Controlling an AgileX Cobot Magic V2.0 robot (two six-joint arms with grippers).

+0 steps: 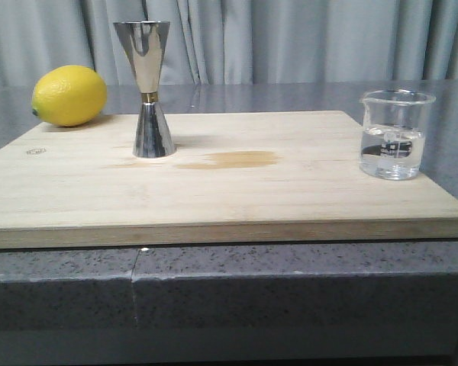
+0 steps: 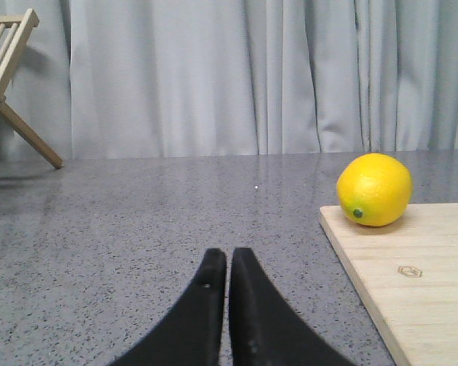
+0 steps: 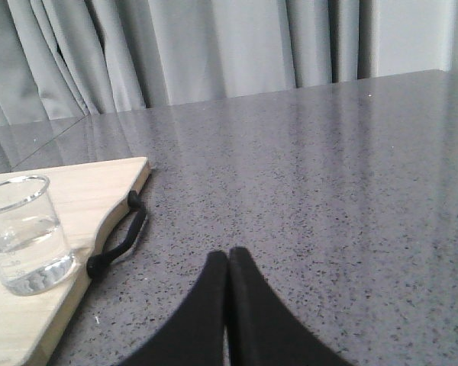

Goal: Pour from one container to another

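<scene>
Both pincers, left (image 2: 227, 263) and right (image 3: 227, 263), sit closed and empty over the table (image 1: 290, 290), so the right should open wide, approach the beaker (image 1: 393, 134) at the board's (image 1: 252, 191) right edge squarely, keeping it level toward the jigger (image 1: 146, 88) standing left of centre.

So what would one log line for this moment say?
stage: pour not begun | left gripper: shut, empty | right gripper: shut, empty | glass beaker: part-filled, upright on cutting board | steel jigger: upright

lemon (image 1: 69, 95): on the board's far corner, ahead-right of the left gripper
board (image 1: 237, 191): pale wood, stained mid-surface
rack (image 2: 11, 72): wooden, far-left on desk (image 2: 137, 221)
</scene>
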